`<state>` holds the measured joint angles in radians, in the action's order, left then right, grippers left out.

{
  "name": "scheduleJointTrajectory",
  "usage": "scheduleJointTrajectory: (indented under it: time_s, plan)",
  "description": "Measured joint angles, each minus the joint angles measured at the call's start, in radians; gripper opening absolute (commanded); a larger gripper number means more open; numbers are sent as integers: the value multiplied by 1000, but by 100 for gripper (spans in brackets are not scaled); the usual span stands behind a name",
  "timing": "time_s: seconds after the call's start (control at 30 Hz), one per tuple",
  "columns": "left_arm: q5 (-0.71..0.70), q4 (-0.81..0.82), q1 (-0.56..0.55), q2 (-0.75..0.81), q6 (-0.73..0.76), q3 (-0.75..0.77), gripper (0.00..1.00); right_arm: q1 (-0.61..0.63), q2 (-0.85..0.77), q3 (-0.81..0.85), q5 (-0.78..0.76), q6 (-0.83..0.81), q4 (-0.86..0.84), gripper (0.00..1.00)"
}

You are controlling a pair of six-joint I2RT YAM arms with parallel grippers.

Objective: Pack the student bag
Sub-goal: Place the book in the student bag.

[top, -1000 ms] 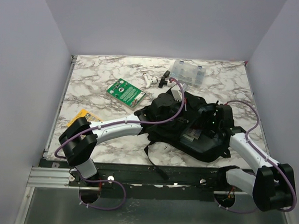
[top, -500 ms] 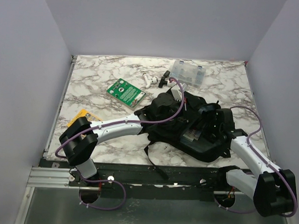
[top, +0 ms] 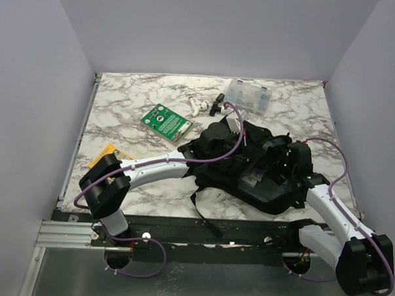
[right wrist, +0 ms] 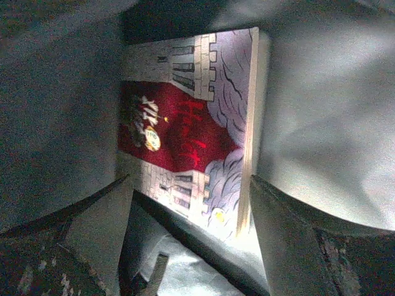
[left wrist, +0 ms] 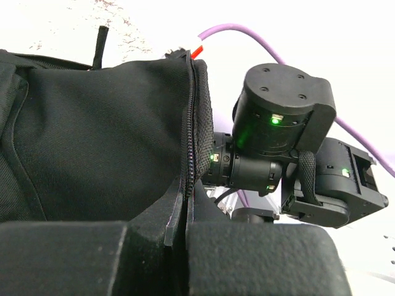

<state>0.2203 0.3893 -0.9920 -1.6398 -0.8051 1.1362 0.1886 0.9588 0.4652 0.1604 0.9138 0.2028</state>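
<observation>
The black student bag (top: 268,199) lies open at the table's centre right. My left gripper (top: 219,137) is shut on the bag's zipper edge (left wrist: 189,154) and holds that side of the opening up; in the left wrist view (left wrist: 184,213) the jaws pinch the black fabric. My right gripper (top: 276,158) is down inside the bag. In the right wrist view it (right wrist: 191,213) is open over the grey lining (right wrist: 321,123). A book with a red and grey cover (right wrist: 185,129) lies on the lining just beyond its fingers. The book shows as a pale patch in the top view (top: 249,181).
A green book, white earbuds (top: 196,107), a small black part (top: 218,103) and a clear compartment box (top: 249,96) lie on the marble table behind the bag. A yellow packet (top: 105,154) lies at the left, partly under my left arm. Grey walls enclose the table.
My right arm's elbow has swung towards the near right corner, while its gripper shifted only slightly inside the bag. The left arm and the bag's edge have not moved.
</observation>
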Motion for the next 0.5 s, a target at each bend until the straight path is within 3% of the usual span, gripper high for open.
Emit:
scheduleJointTrajectory:
  time_s: [0.2, 0.5]
  plan:
    - [9, 7, 3, -8, -4, 0, 0, 1, 58, 134, -167, 27, 302, 79]
    - [40, 16, 6, -27, -22, 0, 0, 1, -210, 382, -363, 9, 655, 77]
